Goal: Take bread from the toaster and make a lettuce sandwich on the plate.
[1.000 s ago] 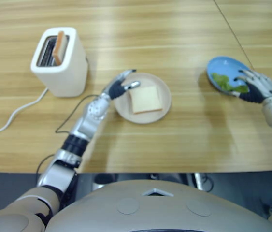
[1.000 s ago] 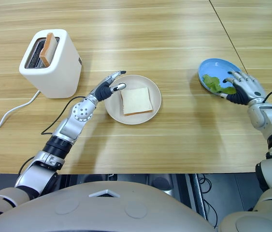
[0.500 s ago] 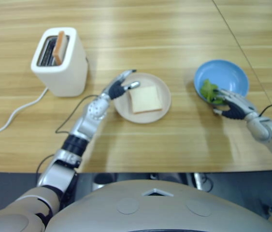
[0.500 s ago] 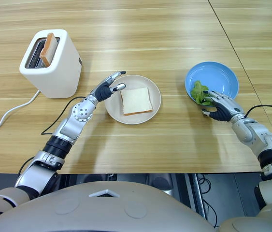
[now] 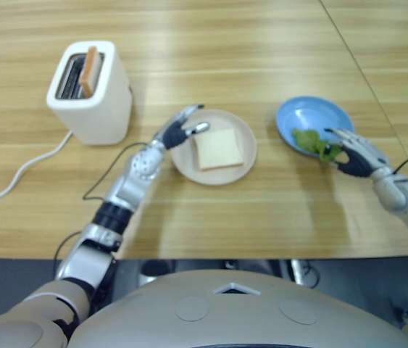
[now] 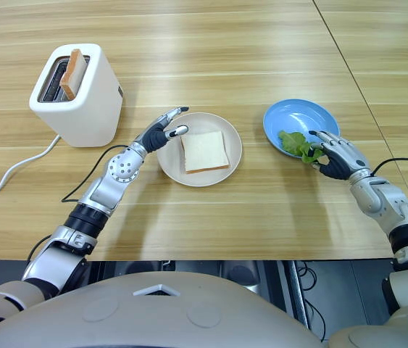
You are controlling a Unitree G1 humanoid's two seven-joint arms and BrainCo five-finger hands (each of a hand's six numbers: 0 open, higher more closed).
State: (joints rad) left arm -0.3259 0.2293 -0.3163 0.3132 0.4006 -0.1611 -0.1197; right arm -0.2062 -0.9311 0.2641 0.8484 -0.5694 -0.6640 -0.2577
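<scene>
Moved left toward the plate [image 6: 231, 161] since 1 s ago: blue bowl [image 6: 309, 114] of lettuce [image 6: 294, 142], right hand [image 6: 336, 157] mostly open at its near rim. Bread slice [image 6: 204, 151] flat on plate, mid-table [image 6: 261, 43]. Left hand [image 6: 161, 131] at plate's left rim, fingers apart, holding nothing. Second slice [image 6: 72, 72] upright in toaster [image 6: 80, 109], near table's left edge.

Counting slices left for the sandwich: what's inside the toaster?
One slice of bread stands in the toaster, its top edge poking out. Its lower part is hidden in the slot; the slot beside it looks dark, its bottom unseen.
</scene>
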